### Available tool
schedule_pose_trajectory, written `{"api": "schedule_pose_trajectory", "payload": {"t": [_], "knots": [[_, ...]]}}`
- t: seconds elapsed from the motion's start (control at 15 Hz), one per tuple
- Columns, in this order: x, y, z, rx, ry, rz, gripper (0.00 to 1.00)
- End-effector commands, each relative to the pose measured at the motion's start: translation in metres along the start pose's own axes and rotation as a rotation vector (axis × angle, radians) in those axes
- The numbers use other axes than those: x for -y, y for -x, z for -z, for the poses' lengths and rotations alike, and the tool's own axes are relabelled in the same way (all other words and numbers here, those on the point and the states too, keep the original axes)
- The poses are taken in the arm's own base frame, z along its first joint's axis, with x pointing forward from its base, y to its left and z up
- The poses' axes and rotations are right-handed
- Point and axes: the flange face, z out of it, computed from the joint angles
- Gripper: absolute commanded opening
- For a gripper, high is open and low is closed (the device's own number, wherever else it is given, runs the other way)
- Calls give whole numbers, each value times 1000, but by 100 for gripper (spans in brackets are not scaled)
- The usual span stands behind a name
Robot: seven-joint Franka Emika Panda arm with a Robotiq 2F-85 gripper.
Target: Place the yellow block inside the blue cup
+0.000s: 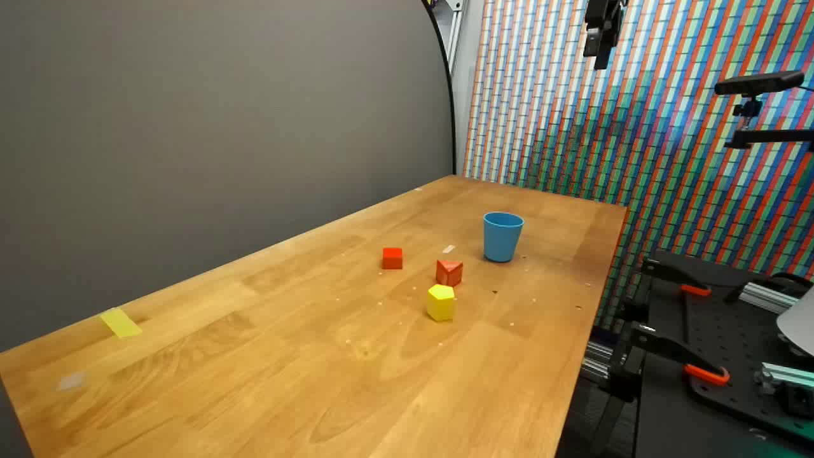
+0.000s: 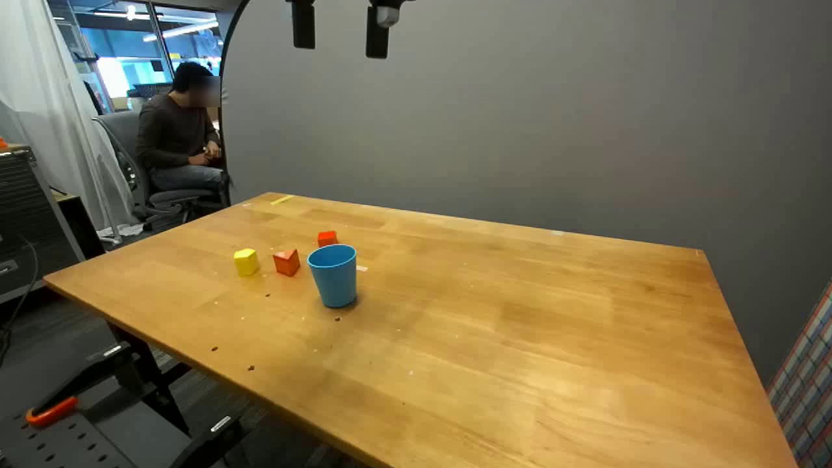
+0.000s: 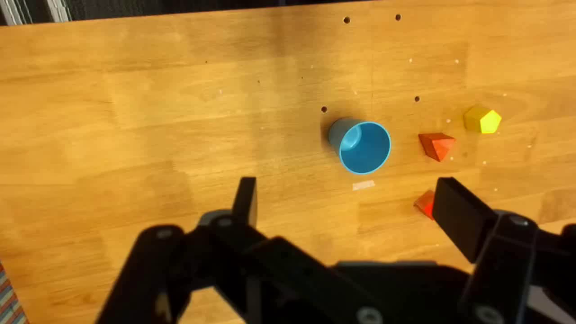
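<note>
The gripper (image 2: pixel 340 51) hangs well above the surface (image 2: pixel 520 351), its fingers (image 2: pixel 303 27) pointing down and spread wide, with only air between them. In an exterior view they enter at the top edge as two separate dark strips. In an exterior view where the gripper (image 1: pixel 596 62) is seen from the side, the fingers overlap, so the gap cannot be read there. The wrist view bears out the wide spread: bare wood shows between the tips.

The yellow block (image 3: pixel 482 120), five-sided on top, rests on the surface, outside the blue cup (image 1: pixel 500 240) and well apart from the fingers. The cup stands upright, mouth up; the wrist view looks into it, and the part of the inside that shows is plain blue.

Roughly between the two sits a triangular red block (image 3: pixel 437 146), apart from both and closer to the yellow one. A square-sided red block (image 1: pixel 392 259) lies off to the side of that row; in the wrist view one finger hides part of it. A short pale strip (image 3: pixel 363 185) lies near the cup, and a flat yellow patch (image 1: pixel 121 323) lies by the surface's edge, well apart from the blocks. In an exterior view a person (image 2: pixel 179 133) sits in a chair (image 2: pixel 123 133) beyond the surface.
</note>
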Motion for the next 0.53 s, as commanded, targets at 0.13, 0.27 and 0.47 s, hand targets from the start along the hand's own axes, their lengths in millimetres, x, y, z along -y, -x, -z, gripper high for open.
{"api": "schedule_pose_trajectory", "payload": {"t": [0.13, 0.27, 0.47], "knots": [[0, -1, 5, -8, 3, 0, 100], [0, -1, 5, -9, 3, 0, 100], [25, -13, -16, -35, 5, -5, 100]]}}
